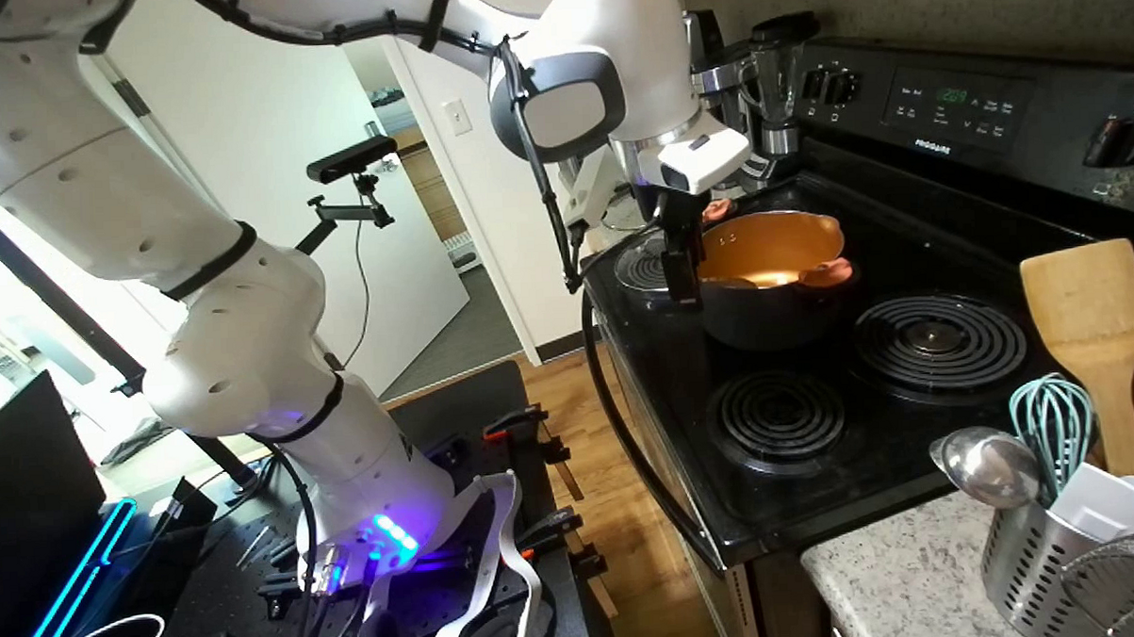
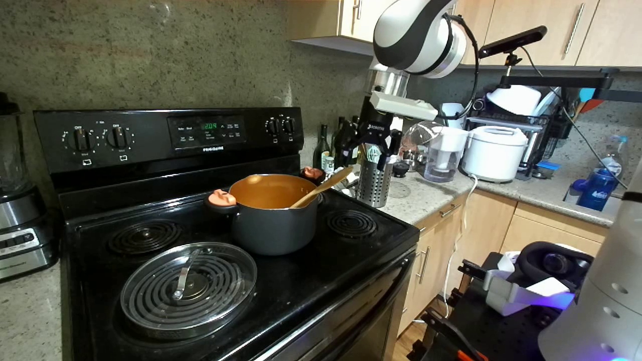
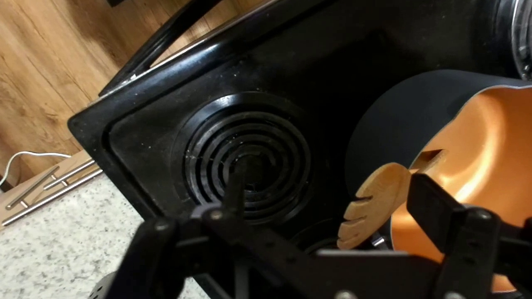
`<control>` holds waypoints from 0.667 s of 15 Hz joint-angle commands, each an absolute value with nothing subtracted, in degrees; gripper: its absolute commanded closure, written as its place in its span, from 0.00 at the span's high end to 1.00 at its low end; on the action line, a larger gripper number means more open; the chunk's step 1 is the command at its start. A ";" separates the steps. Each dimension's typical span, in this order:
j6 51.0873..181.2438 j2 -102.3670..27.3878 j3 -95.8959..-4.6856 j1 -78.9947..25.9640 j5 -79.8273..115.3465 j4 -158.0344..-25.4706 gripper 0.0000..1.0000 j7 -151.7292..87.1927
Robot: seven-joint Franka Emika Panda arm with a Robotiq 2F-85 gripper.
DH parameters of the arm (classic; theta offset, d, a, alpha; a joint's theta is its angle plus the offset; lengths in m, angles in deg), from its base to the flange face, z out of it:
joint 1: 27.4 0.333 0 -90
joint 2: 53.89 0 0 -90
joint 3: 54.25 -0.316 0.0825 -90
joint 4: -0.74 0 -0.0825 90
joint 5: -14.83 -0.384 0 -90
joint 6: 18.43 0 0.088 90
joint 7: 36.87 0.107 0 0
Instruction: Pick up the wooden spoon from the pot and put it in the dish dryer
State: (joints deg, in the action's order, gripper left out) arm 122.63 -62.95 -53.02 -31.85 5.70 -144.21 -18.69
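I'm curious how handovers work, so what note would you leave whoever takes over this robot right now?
End effector: open, empty, above the stove.
Notched wooden spoon: leaning on the rim of the orange-lined pot, head outside, handle inside.
Perforated metal utensil caddy: on the counter beside the stove.
Done: nothing; spoon not yet grasped.
Left: grasp spoon, place it in dish dryer.

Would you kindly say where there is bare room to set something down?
Free: the front burner between pot and counter; stovetop in front of the pot, beside the clear lid; counter between stovetop and utensil caddy. Crowded: the pot's rim, where the wooden spoon juts out, and the caddy, full of utensils.
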 commanded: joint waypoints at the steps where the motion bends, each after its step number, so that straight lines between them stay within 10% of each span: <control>1: 125.37 -60.82 -52.00 -30.67 1.25 -143.59 1.00 -23.70; 10: 125.49 -60.79 -52.40 -29.85 -2.33 -143.85 1.00 -27.33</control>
